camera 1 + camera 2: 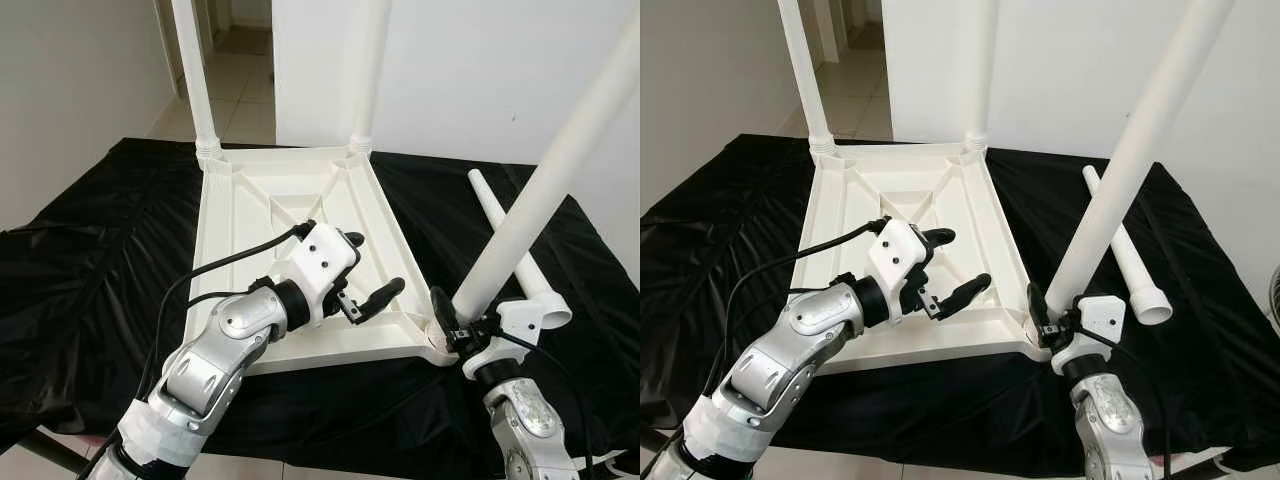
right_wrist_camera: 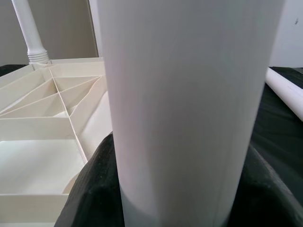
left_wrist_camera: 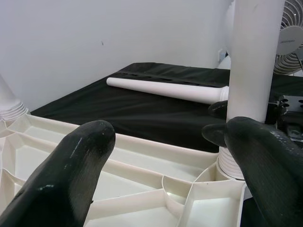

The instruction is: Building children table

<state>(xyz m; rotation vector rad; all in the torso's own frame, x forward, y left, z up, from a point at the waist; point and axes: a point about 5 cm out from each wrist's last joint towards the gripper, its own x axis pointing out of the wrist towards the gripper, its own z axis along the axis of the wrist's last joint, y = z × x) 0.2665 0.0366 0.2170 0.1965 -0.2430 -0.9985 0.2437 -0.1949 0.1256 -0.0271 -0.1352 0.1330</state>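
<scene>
A white plastic tabletop [image 1: 240,215] lies upside down on a black cloth. Upright legs stand in its far left corner [image 1: 194,80] and far right corner [image 1: 368,70]. My right gripper [image 1: 452,322] is shut on the base of a third white leg [image 1: 540,190], which sits tilted at the tabletop's near right corner socket. That leg appears close up in the right wrist view [image 2: 189,109]. My left gripper [image 1: 375,265] hovers open over the ribbed underside near that corner, holding nothing. A fourth leg [image 1: 505,235] lies loose on the cloth to the right.
The black cloth [image 1: 90,270] covers the whole work surface and hangs over the near edge. White walls stand behind, with a doorway and tiled floor at the back left. A fan [image 3: 289,45] stands off to the right.
</scene>
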